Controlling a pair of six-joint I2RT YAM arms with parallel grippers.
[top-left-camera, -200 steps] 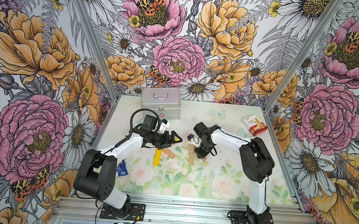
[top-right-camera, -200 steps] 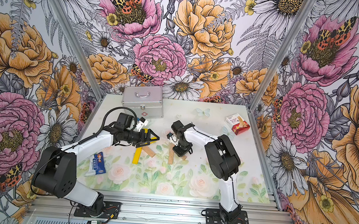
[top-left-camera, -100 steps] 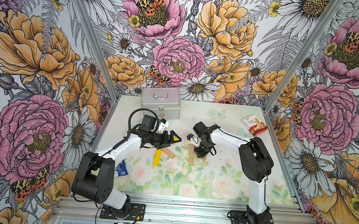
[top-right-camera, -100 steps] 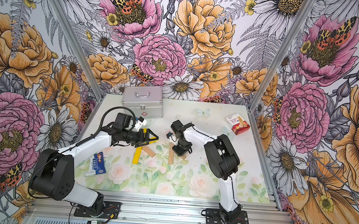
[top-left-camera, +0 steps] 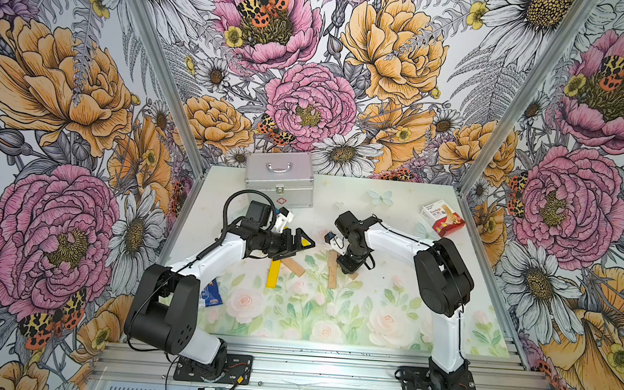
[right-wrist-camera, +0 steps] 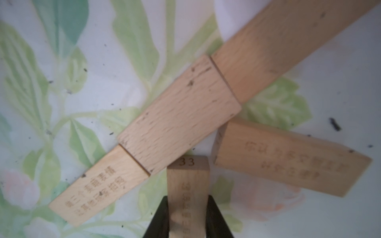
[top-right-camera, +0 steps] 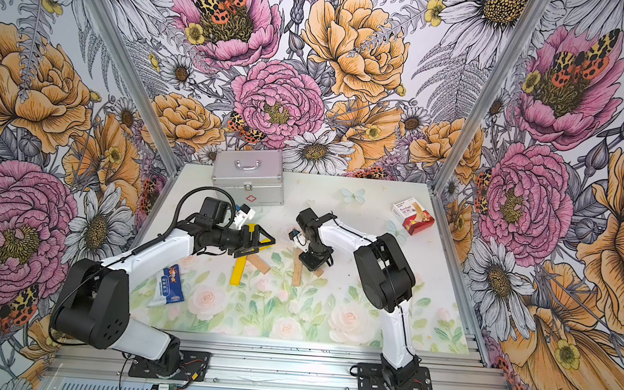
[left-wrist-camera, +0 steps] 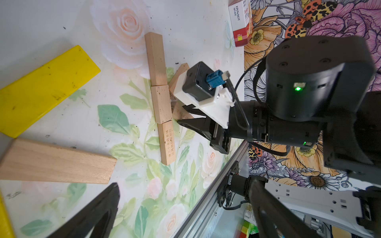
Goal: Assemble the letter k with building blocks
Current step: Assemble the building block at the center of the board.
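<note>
Two white robot arms reach over a flower-printed desk [top-left-camera: 388, 324] inside a booth with floral walls.

At the left of a top view, the left end effector [top-left-camera: 299, 244] hovers with its jaws spread wide and nothing between them. Just below it in the frame lie two building blocks [top-right-camera: 239, 272]: a yellow bar [top-left-camera: 273, 274] and a pale wood bar [top-left-camera: 295, 267] slanting off it.

Near the centre sits the pale-wood letter k [left-wrist-camera: 165, 103], partly built. Three pale bars lie end to end as its straight stem [top-left-camera: 331, 277].

Just right of the stem, the right end effector [top-left-camera: 346, 270] points down. Its jaws are narrowed on a pale block [right-wrist-camera: 188, 185], gripping it across its narrow sides. In the right wrist view the block's end is stamped 33 and sits just beside the stem's middle piece [right-wrist-camera: 179, 117]. We cannot tell whether they touch. At the right of that frame a second pale bar [right-wrist-camera: 288, 160] lies slanted, with one corner close to the stem.

We judge the blocks to be light, rigid and smooth, so they are likely to skid on the glossy desk. We think the surest hold is across the two long edges near mid-length, which keeps a bar from swinging. The stem pieces only butt against each other, so we expect even a slight nudge to push them out of line.
</note>
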